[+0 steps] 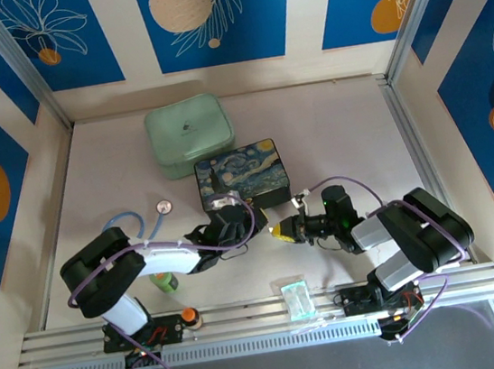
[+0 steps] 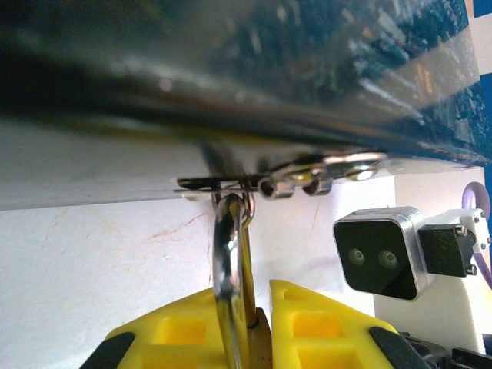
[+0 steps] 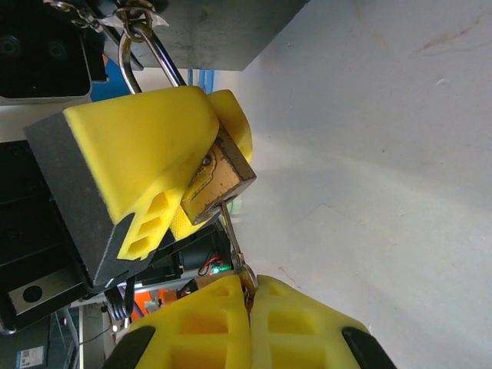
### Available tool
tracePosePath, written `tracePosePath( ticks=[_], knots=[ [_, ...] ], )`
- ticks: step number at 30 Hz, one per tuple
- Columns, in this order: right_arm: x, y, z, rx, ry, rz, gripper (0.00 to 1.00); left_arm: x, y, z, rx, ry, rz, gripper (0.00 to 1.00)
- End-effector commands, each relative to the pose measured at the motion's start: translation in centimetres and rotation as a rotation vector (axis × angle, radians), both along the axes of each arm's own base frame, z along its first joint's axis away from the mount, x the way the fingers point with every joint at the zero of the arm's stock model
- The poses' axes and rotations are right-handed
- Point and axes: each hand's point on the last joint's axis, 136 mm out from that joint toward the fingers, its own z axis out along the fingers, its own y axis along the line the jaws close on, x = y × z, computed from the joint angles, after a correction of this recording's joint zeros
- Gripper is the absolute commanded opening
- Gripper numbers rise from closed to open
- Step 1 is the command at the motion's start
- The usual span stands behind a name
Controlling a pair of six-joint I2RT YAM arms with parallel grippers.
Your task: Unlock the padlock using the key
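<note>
The small brass padlock (image 3: 223, 177) hangs by its silver shackle (image 2: 227, 254) from the clasp (image 2: 307, 181) on the front of the starry-night box (image 1: 241, 176). My left gripper (image 2: 257, 307) is shut on the padlock's body, one yellow finger (image 3: 146, 146) on each side. The thin silver key (image 3: 233, 238) runs from my right gripper (image 3: 250, 296) up into the padlock's bottom face. The right gripper is shut on the key's head. In the top view the left gripper (image 1: 225, 226) and right gripper (image 1: 280, 231) meet just in front of the box.
A mint-green case (image 1: 190, 135) lies behind the box. A round silver disc (image 1: 164, 206) sits to the box's left. A small plastic bag (image 1: 297, 298), a green item (image 1: 163, 282) and an orange item (image 1: 190, 316) lie near the front rail.
</note>
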Motion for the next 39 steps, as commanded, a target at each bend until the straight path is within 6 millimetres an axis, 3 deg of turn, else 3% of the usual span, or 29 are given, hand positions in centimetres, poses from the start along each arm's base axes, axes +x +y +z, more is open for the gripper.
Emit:
tracePosePath(
  ticks=[1, 13, 39],
  knots=[
    [0.6, 0.2, 0.4, -0.002, -0.041, -0.002, 0.00, -0.2, -1.9, 2.8, -0.113, -0.022, -0.043, 0.00],
    [1.9, 1.0, 0.6, 0.032, -0.052, -0.003, 0.00, -0.9, -2.3, 2.9, -0.140, -0.004, -0.077, 0.00],
    [2.7, 0.2, 0.7, 0.118, 0.001, 0.042, 0.00, -2.0, -4.2, 2.0, -0.131, 0.007, -0.167, 0.00]
  ],
)
